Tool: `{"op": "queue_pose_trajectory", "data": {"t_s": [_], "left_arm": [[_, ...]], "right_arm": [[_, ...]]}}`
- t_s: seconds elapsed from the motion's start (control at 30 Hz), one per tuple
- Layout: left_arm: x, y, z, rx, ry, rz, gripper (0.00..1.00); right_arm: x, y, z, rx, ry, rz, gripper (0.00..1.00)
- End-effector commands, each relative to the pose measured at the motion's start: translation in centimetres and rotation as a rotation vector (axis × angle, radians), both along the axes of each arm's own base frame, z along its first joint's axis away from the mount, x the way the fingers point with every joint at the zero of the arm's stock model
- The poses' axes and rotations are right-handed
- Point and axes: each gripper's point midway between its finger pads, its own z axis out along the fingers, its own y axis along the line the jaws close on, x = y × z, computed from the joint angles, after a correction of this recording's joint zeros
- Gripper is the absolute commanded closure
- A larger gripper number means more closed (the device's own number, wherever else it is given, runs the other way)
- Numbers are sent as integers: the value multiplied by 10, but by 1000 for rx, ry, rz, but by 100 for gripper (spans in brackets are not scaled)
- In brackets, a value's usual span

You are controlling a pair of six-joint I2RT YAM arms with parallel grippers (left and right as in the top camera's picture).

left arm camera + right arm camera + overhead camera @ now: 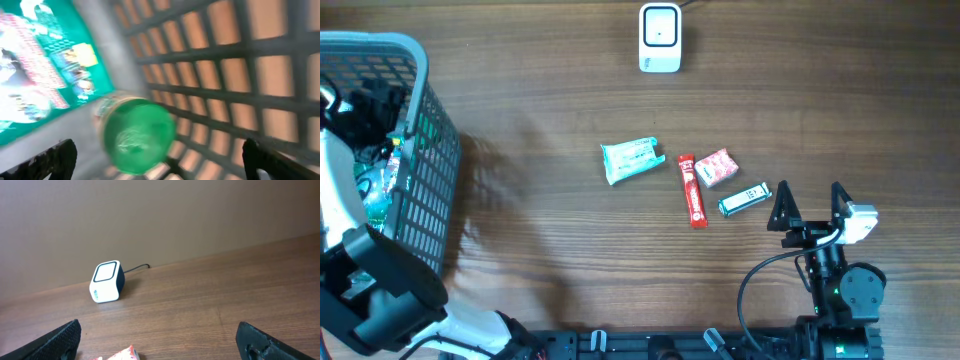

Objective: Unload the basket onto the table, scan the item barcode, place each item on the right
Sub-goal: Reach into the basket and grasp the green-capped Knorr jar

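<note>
The white barcode scanner (660, 38) stands at the table's far edge and also shows in the right wrist view (106, 282). Mid-table lie a teal pouch (631, 159), a red stick pack (692, 190), a pink packet (716, 167) and a small green pack (744, 199). My right gripper (811, 205) hovers open just right of the green pack, empty. My left gripper (160, 162) is open inside the basket (420, 150), right over a green round lid (137, 132) beside a teal packet (45, 65). It holds nothing.
The grey mesh basket wall (240, 75) closes in the left gripper on its right side. The scanner's cable runs off the far edge. Bare wood table (540, 250) lies between the basket and the items.
</note>
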Motion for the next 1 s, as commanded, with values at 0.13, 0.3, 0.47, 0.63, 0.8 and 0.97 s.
{"op": "queue_pose_trajectory", "data": {"t_s": [0.13,0.3,0.47,0.63,0.8,0.97], "left_arm": [[-15,18,-43,103,172,-30,0],[-5,-7,-87,-21,181,-195,0],[-6,-7,-96,-18,197,-227,0],[-5,-4,-88,-7,182,-220,0],[-13,13,-46,42,118,-167,0],[-30,10,-52,-7,173,-152,2]], "right_arm": [[0,0,2,-9,-10,-4,0],[0,0,2,-9,-10,-4,0],[0,0,2,-9,-10,-4,0],[0,0,2,-9,-10,-4,0],[0,0,2,-9,-10,-4,0],[0,0,2,-9,-10,-4,0]]}}
